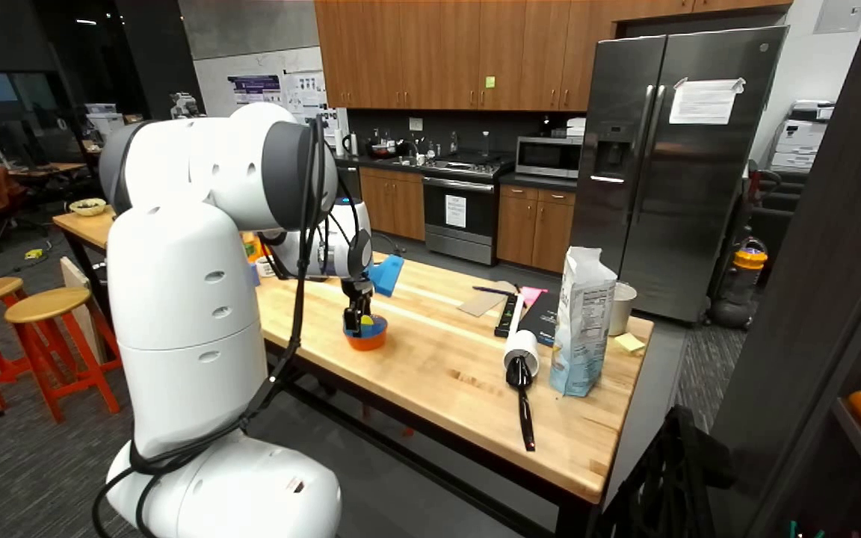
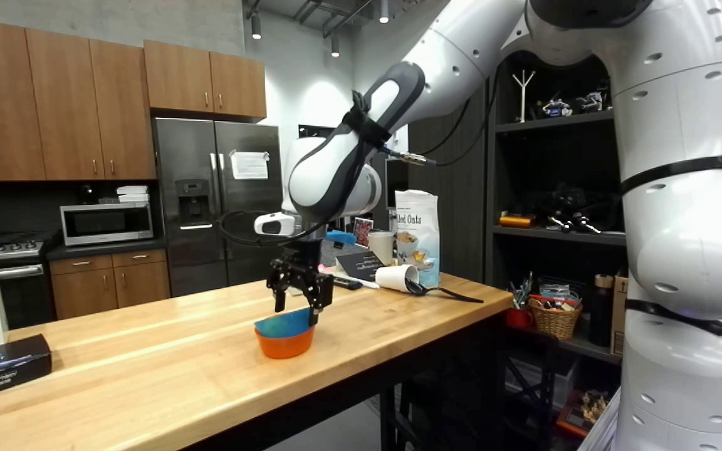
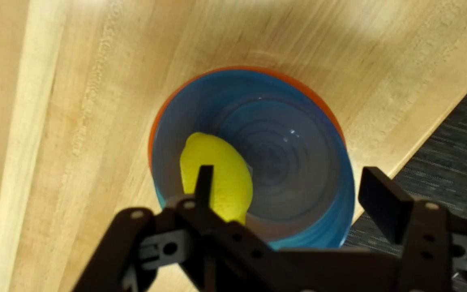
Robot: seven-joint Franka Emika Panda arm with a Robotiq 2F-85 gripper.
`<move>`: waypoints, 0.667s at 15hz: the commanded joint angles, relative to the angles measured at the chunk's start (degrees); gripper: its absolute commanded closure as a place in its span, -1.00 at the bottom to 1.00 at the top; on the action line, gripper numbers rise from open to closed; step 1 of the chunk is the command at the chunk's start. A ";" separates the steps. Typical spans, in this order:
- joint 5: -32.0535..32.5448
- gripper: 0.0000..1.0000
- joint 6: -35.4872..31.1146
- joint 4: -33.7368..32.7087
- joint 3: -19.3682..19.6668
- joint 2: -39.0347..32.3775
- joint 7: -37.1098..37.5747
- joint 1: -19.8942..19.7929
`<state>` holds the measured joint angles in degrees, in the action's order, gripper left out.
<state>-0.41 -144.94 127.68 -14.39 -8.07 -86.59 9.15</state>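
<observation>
Orange bowl (image 2: 284,347), in an exterior view: it's sitting on the wooden table (image 2: 179,376), below and left of the frame's centre.
Blue bowl (image 2: 281,326): nesting right inside the orange one, its rim climbing higher on the right side.
Gripper (image 2: 298,313): it's hanging just over the pair, jaws standing apart!
Oats bag (image 2: 418,241): standing upright, right of the centre, with a white cup (image 2: 393,276) lying on its side nearby and a black utensil (image 2: 445,292) trailing from the cup's mouth onto the table.
Black box (image 2: 7,368): resting on the table at the lower left of the frame.
White arm (image 1: 180,299), over to an exterior view: it's towering at the left of the frame, with the gripper showing small and dark against the bowls near the centre.
Stove (image 1: 460,243): standing at the upper centre, with the refrigerator (image 1: 699,194) rising at the upper right and two stools (image 1: 47,305) standing at the far left.
Lemon (image 3: 227,172), down in the wrist view: it's lying inside the blue bowl, just left of and below the centre.
Fingers (image 3: 204,186): standing wide apart, one overlapping the lemon, the other sitting past the blue rim; any touch is proving hard to call.
</observation>
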 commanded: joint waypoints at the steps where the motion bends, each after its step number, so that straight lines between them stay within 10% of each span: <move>1: 2.81 -1.00 -2.82 1.38 0.60 1.19 2.97 0.49; 10: 16.20 -1.00 5.04 1.84 1.66 8.14 16.30 1.25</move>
<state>11.70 -143.56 128.19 -13.83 -5.15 -74.96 9.55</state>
